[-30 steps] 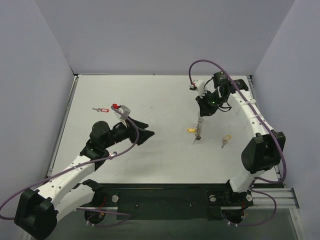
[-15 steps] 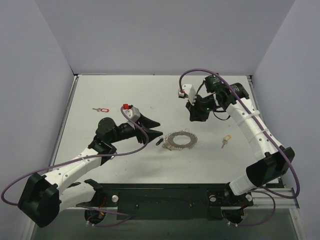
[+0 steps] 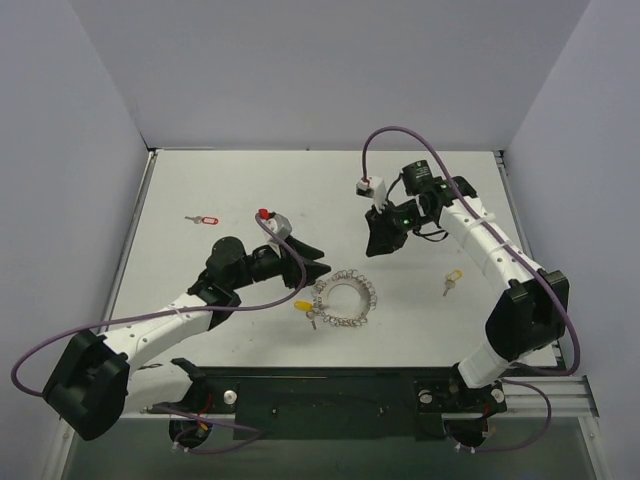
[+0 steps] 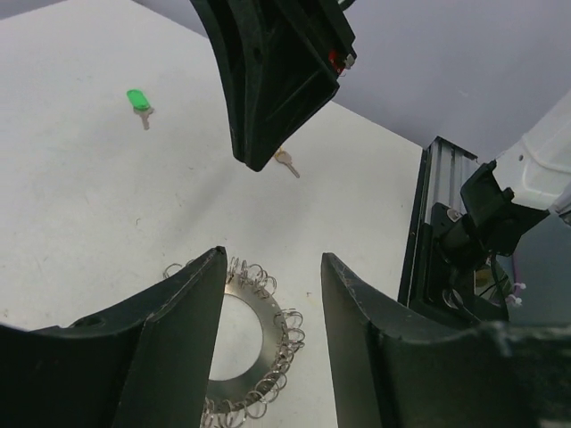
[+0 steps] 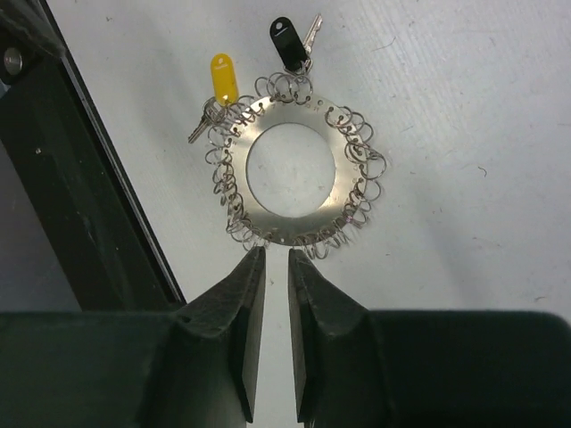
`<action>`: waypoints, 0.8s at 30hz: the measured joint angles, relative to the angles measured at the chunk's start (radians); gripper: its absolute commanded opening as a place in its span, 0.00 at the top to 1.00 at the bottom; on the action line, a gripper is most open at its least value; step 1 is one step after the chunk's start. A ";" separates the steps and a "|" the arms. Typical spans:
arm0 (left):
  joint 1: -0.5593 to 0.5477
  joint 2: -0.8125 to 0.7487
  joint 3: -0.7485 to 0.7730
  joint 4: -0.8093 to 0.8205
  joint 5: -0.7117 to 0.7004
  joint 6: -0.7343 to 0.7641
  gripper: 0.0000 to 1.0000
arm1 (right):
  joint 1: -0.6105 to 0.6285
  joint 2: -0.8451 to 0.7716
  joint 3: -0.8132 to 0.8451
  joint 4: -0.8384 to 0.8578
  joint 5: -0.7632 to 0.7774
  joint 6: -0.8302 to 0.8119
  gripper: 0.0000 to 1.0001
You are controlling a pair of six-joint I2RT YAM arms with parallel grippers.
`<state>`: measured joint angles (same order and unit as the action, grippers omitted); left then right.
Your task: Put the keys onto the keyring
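Two keys (image 5: 223, 76) touch the keyring (image 5: 294, 111) rim (left tool (image 4: 272, 259) wide, right tool (image 5: 277, 254) barely parted, both empty).

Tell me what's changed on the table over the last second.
The right gripper let go of the keyring, which hung upright from it and now lies flat, farther left. That gripper drew left, empty. The left gripper reached right toward the keyring, open. The red key and loose yellow key stayed put.

Robotics laboratory test cell: white worktop (image 3: 200, 180) enclosed by plain grey panels (image 3: 330, 70); left arm (image 3: 160, 330) and right arm (image 3: 490, 245), trailing purple cables (image 3: 395, 129), bolted to a metal rail (image 3: 560, 398).
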<state>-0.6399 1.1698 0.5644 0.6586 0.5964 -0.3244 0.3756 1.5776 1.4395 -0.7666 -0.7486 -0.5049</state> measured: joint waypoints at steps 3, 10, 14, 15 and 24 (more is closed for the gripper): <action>0.000 -0.018 -0.001 -0.061 -0.061 -0.044 0.42 | -0.049 0.023 -0.049 0.046 -0.065 0.058 0.72; 0.017 -0.001 -0.001 -0.237 -0.192 -0.264 0.41 | -0.107 0.016 -0.242 0.222 -0.140 0.146 0.52; 0.023 0.087 0.024 -0.325 -0.206 -0.324 0.43 | -0.105 0.015 -0.351 0.296 -0.156 0.183 0.47; 0.019 0.128 0.059 -0.378 -0.207 -0.327 0.44 | -0.111 0.015 -0.362 0.310 -0.154 0.208 0.48; -0.069 0.256 0.275 -0.574 -0.253 -0.241 0.46 | -0.206 -0.019 -0.510 0.517 -0.128 0.442 0.55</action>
<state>-0.7094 1.4258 0.8391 0.0845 0.3435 -0.5659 0.1699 1.5581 0.9295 -0.2493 -0.8768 -0.0631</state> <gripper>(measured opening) 0.551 0.455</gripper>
